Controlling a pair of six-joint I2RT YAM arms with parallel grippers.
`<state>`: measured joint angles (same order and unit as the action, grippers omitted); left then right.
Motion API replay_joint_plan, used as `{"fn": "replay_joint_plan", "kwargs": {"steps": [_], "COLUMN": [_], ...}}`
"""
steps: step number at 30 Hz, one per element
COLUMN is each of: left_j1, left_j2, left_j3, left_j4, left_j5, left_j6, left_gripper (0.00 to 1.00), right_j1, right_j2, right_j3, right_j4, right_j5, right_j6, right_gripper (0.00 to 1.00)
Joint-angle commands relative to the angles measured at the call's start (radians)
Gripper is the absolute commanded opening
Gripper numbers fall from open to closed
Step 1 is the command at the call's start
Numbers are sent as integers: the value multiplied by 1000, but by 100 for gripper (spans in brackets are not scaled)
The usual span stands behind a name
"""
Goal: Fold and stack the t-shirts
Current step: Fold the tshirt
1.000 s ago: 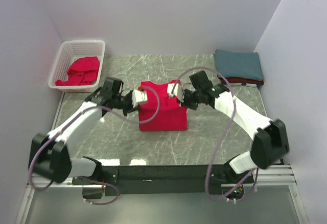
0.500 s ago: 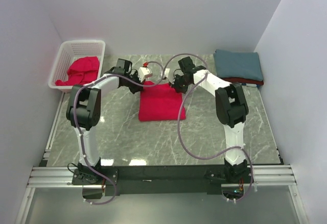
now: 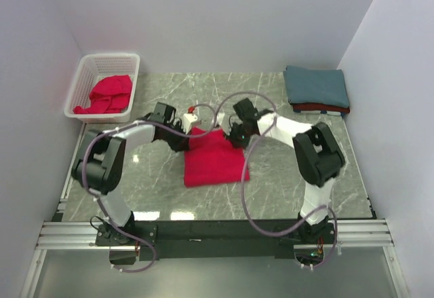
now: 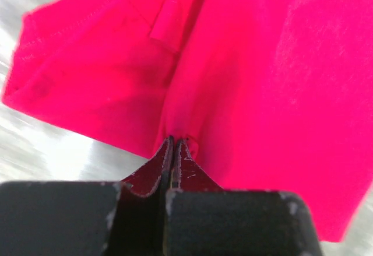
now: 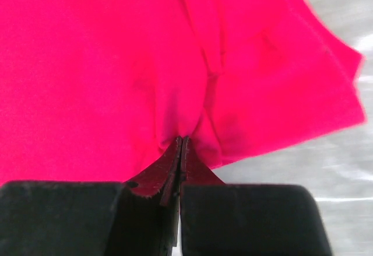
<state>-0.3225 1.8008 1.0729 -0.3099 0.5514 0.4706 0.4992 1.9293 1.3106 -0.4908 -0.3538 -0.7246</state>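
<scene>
A bright red t-shirt (image 3: 214, 159) lies folded in a rough rectangle at the middle of the marble table. My left gripper (image 3: 188, 137) is shut on its far left corner; the left wrist view shows the closed fingers (image 4: 173, 145) pinching red cloth (image 4: 262, 93). My right gripper (image 3: 234, 137) is shut on its far right corner; the right wrist view shows the closed fingers (image 5: 182, 144) pinching red cloth (image 5: 105, 81). A folded teal-blue t-shirt (image 3: 317, 86) lies on a darker red one (image 3: 324, 109) at the far right. Another red t-shirt (image 3: 106, 94) sits crumpled in the basket.
A white lattice basket (image 3: 103, 62) stands at the far left corner. White walls close in the table on three sides. The arm bases sit on a black rail (image 3: 217, 230) at the near edge. Cables loop above the shirt.
Both grippers have pulled the shirt's far edge back toward the near side and lower. The shirt has shifted nearer and lies flatter.
</scene>
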Motion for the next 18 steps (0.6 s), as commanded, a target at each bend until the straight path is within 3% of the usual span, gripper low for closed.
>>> {"fn": "replay_joint_plan", "kwargs": {"steps": [1,5,7,9,10,12,14,18], "left_j1": [-9,-9,-12,-1,2,5,5,0], "left_j2": [-142,-241,-282,-319,-327,-352,-374,-437], "left_j3": [-140,-217,-218,-209,-197,-150,-114,-91], "left_j4": [-26,-86,-110,-121,-135,-185,-205,-245], "left_j5": [65,97,100,113,131,177,191,237], "left_j6": [-130,-151,-136,-125,-80,-29,35,161], "left_gripper": [1,1,1,15,30,40,53,66], "right_j1": [62,82,82,76,61,26,-34,-97], "right_j2": [-154,-248,-282,-294,-305,-323,-334,-334], "right_j3": [-155,-244,-261,-257,-237,-187,-148,-74], "right_j4": [-8,-66,-87,-100,-103,-107,-120,-91], "right_j5": [-40,-126,-140,-133,-128,-155,-197,-322], "right_j6": [115,211,249,273,304,335,392,493], "right_gripper": [0,0,8,29,34,42,42,40]}}
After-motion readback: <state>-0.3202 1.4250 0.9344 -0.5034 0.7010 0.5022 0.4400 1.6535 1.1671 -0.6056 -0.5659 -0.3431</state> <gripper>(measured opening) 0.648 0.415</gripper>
